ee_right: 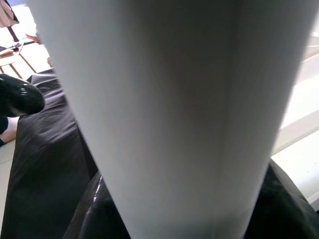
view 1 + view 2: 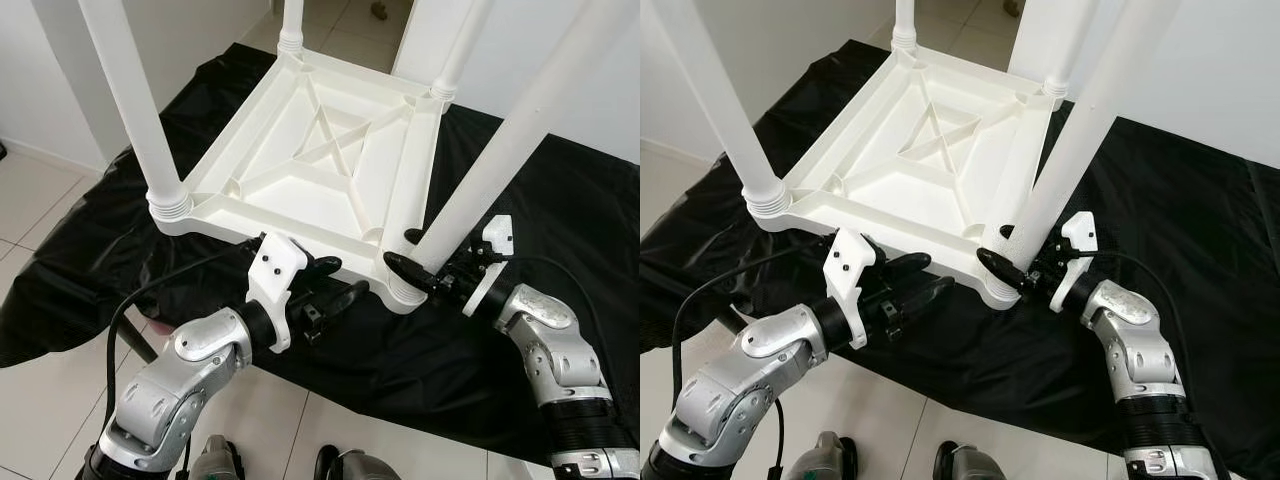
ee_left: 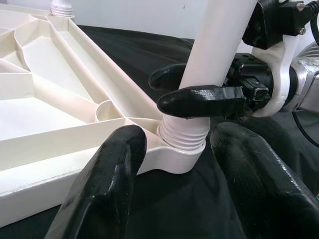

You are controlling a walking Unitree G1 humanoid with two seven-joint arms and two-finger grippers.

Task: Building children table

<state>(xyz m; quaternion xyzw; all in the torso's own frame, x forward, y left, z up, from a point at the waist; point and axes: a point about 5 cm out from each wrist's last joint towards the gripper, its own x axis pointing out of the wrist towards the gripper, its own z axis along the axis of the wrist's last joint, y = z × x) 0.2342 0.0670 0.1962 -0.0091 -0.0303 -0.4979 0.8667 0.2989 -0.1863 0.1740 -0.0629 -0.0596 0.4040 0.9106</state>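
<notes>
A white plastic children's table (image 2: 300, 170) lies upside down on a black cloth, its four legs pointing up. The near right leg (image 2: 500, 150) sits in its ribbed corner socket (image 3: 183, 134). My right gripper (image 2: 405, 250) is shut on this leg just above the socket, one black finger (image 3: 199, 99) on each side. In the right wrist view the leg (image 1: 164, 114) is very close. My left gripper (image 2: 345, 278) is open at the table's front edge. Its fingers (image 3: 109, 174) point toward the same corner socket without reaching it.
The black cloth (image 2: 560, 210) covers a low surface and hangs over its near edge. The other legs (image 2: 130, 90) stand at the near left and the two far corners. Pale tiled floor (image 2: 40, 200) lies to the left, with white walls behind. A black cable (image 2: 125, 310) loops from my left arm.
</notes>
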